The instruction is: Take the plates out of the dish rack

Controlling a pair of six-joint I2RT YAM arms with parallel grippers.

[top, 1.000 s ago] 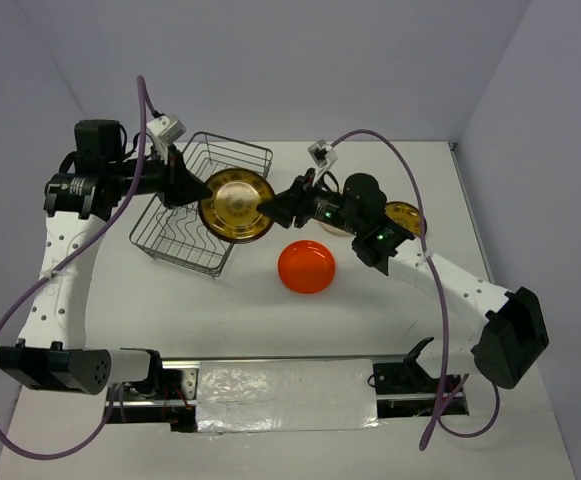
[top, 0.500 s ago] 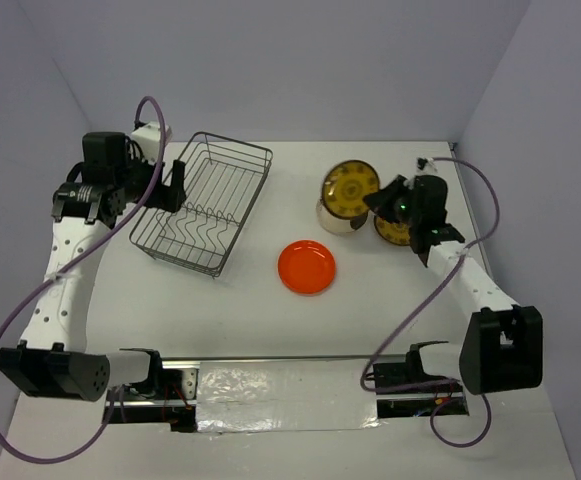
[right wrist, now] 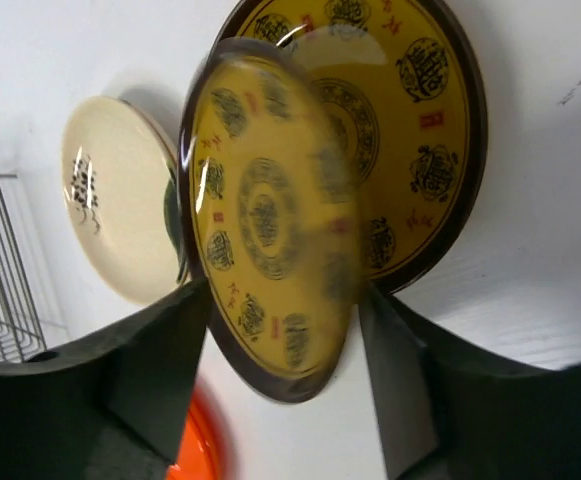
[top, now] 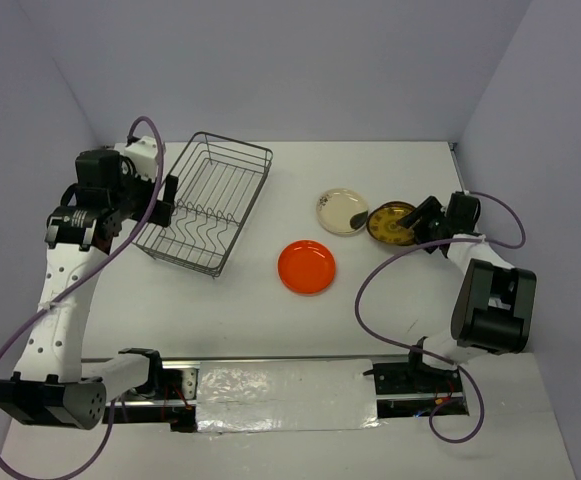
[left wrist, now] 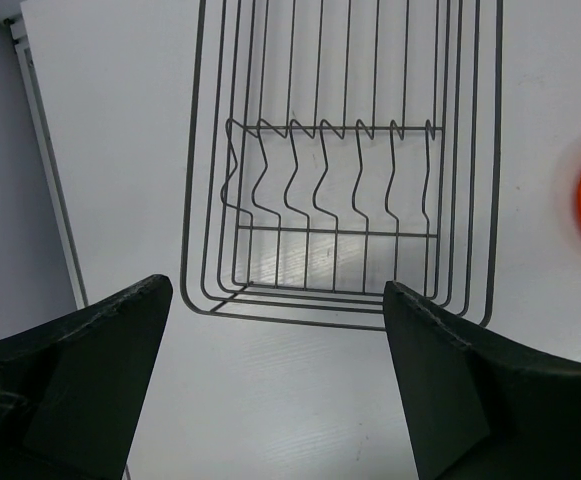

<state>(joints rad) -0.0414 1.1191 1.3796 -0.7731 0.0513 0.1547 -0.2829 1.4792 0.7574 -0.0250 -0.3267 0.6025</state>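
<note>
Nothing legible anywhere: no wording, brand or number. On the tilted mustard-gold plate (right wrist: 270, 225) and the flat mustard-gold plate (right wrist: 420, 120) behind it, only rings of dark ornamental medallions and small red square marks, seal-like, too blurred or stylised to read. On the cream plate (right wrist: 110, 200), a dark brush-like blotch, not decipherable as a character.

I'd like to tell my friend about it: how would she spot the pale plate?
Find the wire dish rack at the left of the table. Right of it, beyond the orange-red plate, sits the cream plate beside a mustard-gold plate. It alone is pale, with a dark blotch.
</note>
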